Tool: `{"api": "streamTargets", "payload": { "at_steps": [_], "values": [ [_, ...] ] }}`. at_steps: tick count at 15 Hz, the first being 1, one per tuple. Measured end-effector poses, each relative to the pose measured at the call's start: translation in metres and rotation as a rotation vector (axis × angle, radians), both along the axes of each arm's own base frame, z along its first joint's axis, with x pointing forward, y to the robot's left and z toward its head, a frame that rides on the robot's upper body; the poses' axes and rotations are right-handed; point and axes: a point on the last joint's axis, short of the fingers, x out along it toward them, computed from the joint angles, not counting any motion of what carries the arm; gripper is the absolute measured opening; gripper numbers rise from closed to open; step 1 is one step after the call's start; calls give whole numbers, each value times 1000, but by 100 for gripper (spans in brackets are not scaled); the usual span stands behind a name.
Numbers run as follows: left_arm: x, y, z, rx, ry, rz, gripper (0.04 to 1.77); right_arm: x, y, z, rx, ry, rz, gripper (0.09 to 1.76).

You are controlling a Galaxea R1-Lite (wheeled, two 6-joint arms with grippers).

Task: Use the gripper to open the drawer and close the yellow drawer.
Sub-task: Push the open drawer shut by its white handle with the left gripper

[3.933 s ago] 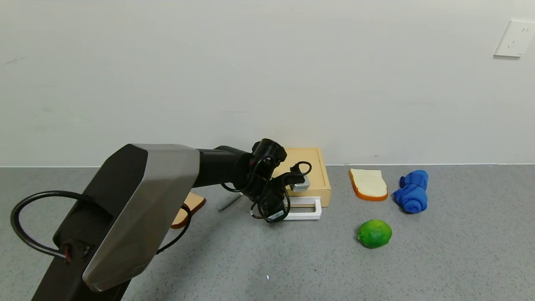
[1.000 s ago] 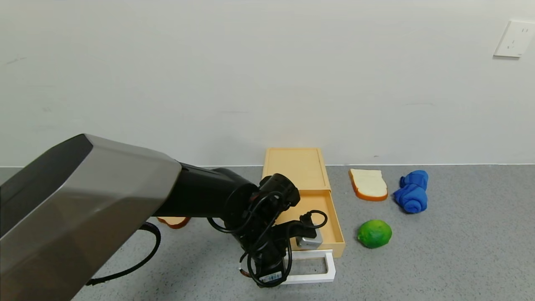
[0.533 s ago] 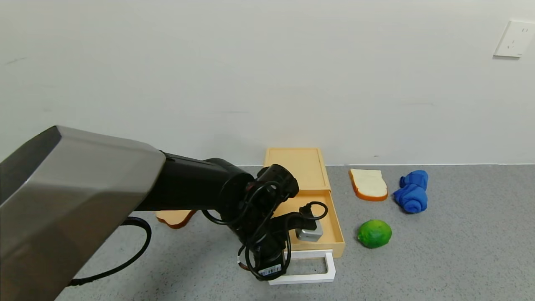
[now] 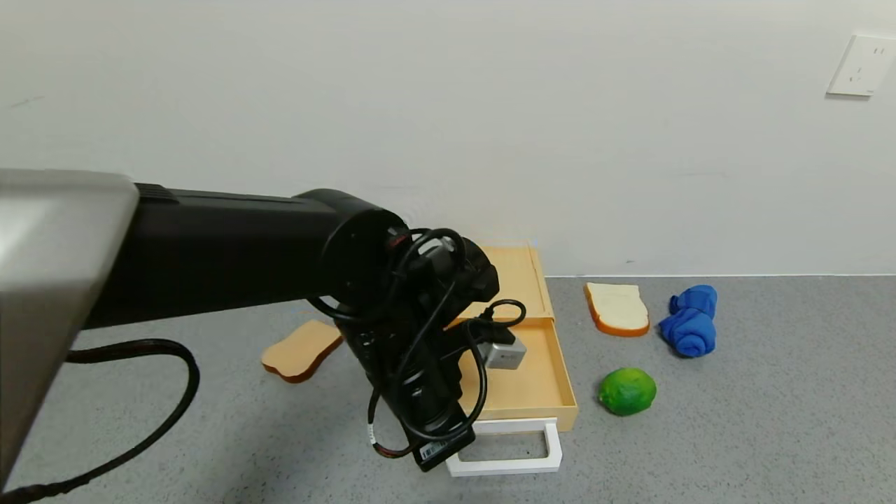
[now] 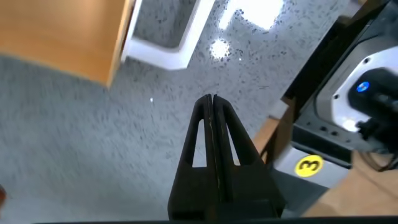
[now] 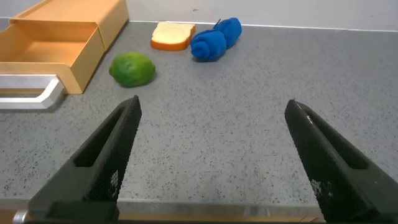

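Pale yellow-tan drawer (image 4: 521, 378) with tray slid out, white loop handle (image 4: 505, 448) in front, my left pincer (image 5: 212, 109) pressed together, empty, above the grey bench (image 4: 735, 420), my right pincer (image 6: 211, 134) spread wide.

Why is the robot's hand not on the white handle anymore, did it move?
Yes. The left gripper, shut, lifted off the white handle, leaving the drawer open.

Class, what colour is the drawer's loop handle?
White; the handle shows best in the head view.
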Motion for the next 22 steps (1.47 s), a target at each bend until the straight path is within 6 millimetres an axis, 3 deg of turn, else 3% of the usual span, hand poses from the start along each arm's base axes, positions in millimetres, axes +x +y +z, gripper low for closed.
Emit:
{"api": "streamTargets", "payload": {
  "at_steps": [5, 9, 15, 18, 22],
  "values": [
    [-15, 20, 41, -104, -16, 261, 11, 0, 0, 0, 0, 0, 0, 170],
    [-14, 47, 63, -230, -86, 424, 11, 0, 0, 0, 0, 0, 0, 170],
    [-2, 83, 73, -258, -183, 669, 11, 0, 0, 0, 0, 0, 0, 170],
    [5, 86, 74, -279, -220, 792, 11, 0, 0, 0, 0, 0, 0, 170],
    [7, 86, 73, -283, -226, 818, 11, 0, 0, 0, 0, 0, 0, 170]
  ]
}}
